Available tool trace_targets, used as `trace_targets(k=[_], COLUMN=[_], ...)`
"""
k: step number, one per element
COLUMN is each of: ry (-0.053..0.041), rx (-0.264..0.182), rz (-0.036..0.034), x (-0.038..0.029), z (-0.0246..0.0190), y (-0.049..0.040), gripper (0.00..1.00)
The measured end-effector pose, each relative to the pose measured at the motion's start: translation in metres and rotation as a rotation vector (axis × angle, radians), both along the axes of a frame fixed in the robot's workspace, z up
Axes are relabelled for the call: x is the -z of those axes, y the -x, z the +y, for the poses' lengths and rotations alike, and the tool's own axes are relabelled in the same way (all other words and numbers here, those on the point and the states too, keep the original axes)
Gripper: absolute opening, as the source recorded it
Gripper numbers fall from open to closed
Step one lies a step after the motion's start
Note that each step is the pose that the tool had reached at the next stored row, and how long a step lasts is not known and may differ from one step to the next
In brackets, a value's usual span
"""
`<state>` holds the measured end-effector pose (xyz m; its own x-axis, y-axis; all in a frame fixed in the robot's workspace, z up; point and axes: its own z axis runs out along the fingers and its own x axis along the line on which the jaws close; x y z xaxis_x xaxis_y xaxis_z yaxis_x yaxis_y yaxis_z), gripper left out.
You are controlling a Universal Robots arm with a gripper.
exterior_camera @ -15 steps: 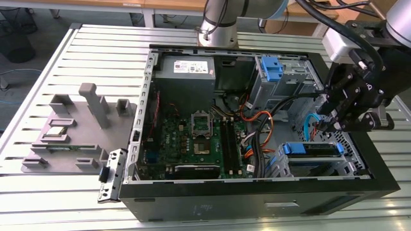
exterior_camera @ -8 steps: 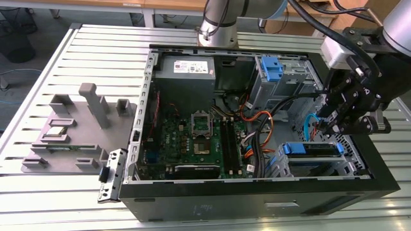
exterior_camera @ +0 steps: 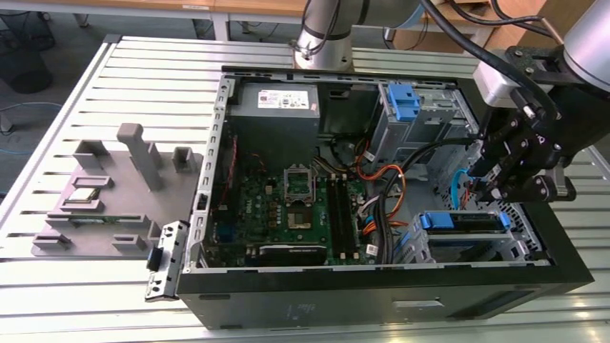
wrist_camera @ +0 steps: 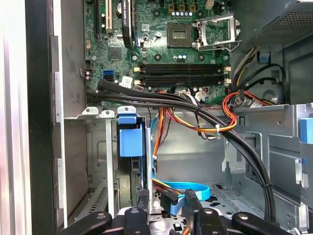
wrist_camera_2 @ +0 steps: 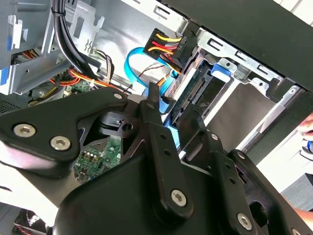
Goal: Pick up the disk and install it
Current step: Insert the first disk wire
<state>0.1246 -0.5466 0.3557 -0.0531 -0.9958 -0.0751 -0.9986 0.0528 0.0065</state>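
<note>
The case (exterior_camera: 381,293) is finished in black, as is the gripper (wrist_camera: 166,198). The motherboard (exterior_camera: 296,207) is coloured green. The disk (exterior_camera: 462,221) is edged in blue.

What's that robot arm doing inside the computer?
The robot's gripper hangs over the open computer case, just above the drive bay at the exterior view's right. The disk, with its blue bracket, sits in that bay. The gripper's fingers are apart and hold nothing. In both wrist views they point down close to the disk's end, near a blue cable.
</note>
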Motion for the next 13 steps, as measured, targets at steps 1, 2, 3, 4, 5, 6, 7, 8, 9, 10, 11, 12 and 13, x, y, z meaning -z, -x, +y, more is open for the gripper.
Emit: trace_targets(k=[1,2,3,4,5,6,7,8,9,10,11,12,13], ry=[-0.0001,-0.0002,-0.0001,-0.0001,-0.0001,-0.0002,-0.0002,-0.0001,-0.0002,-0.0001,-0.0002,-0.0001,-0.0001], rx=[0.0,0.0,0.0,0.0,0.0,0.0,0.0,0.0,0.0,0.0,0.0,0.0,0.0], rz=[0.0,0.0,0.0,0.0,0.0,0.0,0.0,0.0,0.0,0.0,0.0,0.0,0.0], x=[0.0001,0.0001,0.0001,0.0001,0.0001,0.0001,0.0001,0.0001,0.0001,0.0001,0.0001,0.0001,0.0001], z=[0.0,0.0,0.0,0.0,0.0,0.0,0.0,0.0,0.0,0.0,0.0,0.0,0.0], y=[0.0,0.0,0.0,0.0,0.0,0.0,0.0,0.0,0.0,0.0,0.0,0.0,0.0], gripper=[0.42,0.42,0.42,0.41,0.41,0.35,0.35,0.28,0.28,0.28,0.28,0.26,0.2])
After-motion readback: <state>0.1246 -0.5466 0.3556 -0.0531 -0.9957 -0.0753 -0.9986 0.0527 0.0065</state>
